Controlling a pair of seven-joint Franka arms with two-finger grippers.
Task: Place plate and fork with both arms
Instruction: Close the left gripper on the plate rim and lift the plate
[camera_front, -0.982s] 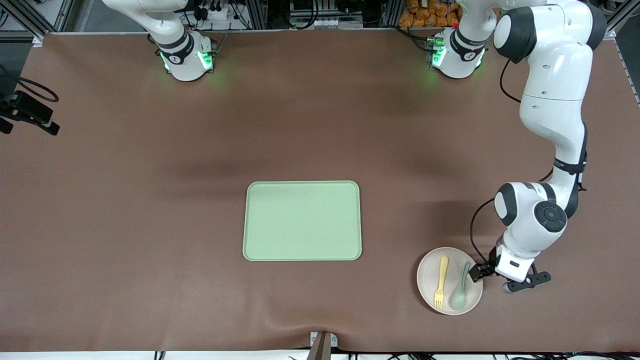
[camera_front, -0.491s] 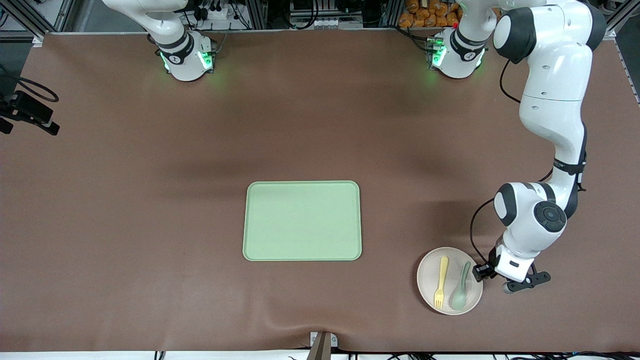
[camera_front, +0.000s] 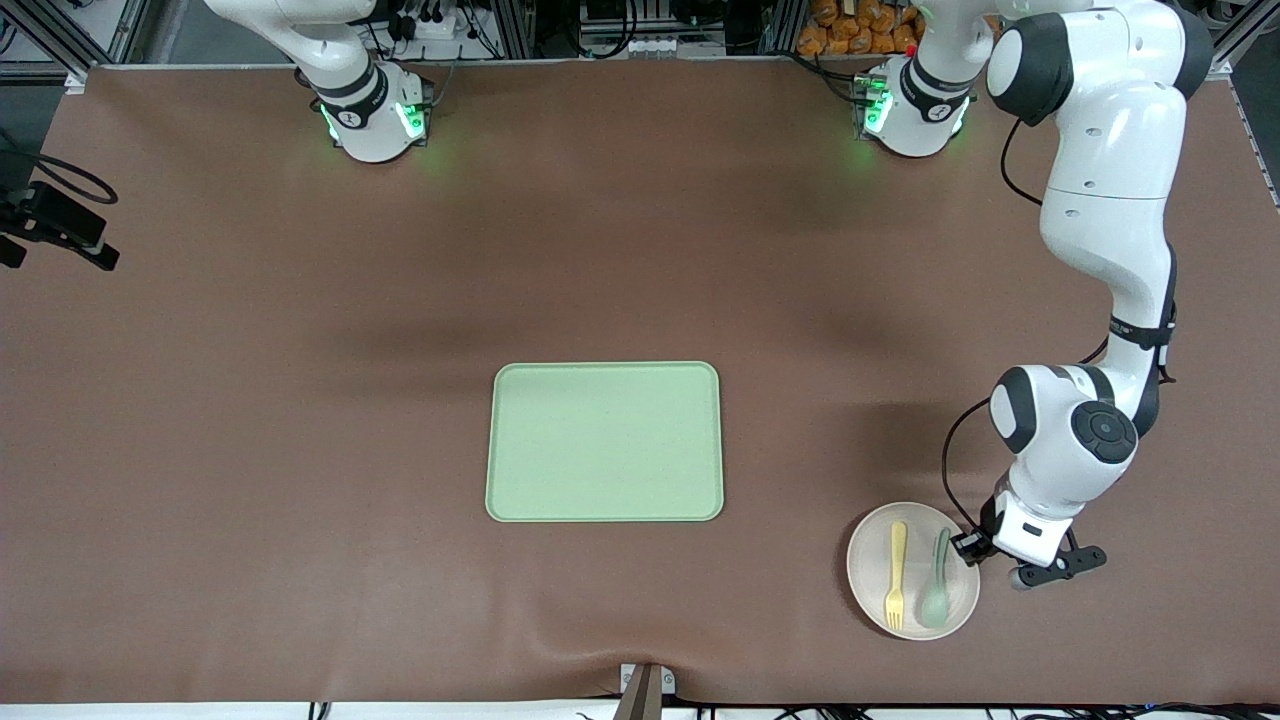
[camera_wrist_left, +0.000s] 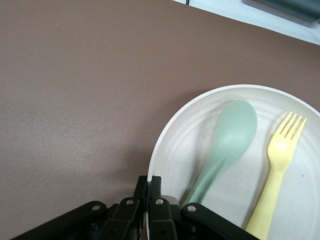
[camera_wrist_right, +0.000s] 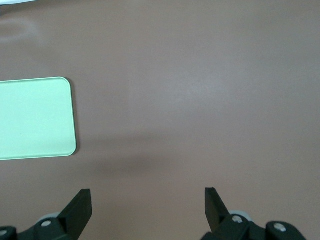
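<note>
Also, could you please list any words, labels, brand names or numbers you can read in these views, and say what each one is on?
None can be read.
Right arm base: a small dark mark on its collar, too small to read.
Left arm base: a like mark, also too small to read.
Plate, fork, spoon and tray: plain, no print.

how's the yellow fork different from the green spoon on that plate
The pale yellow plastic fork ends in short tines, while the pale green plastic spoon ends in a smooth oval bowl. The fork lies nearer the plate's middle; the spoon lies beside it, closer to the left gripper, which is shut on the rim of the round off-white plate. Both lie flat, side by side on that plate, heads toward the front camera.
</note>
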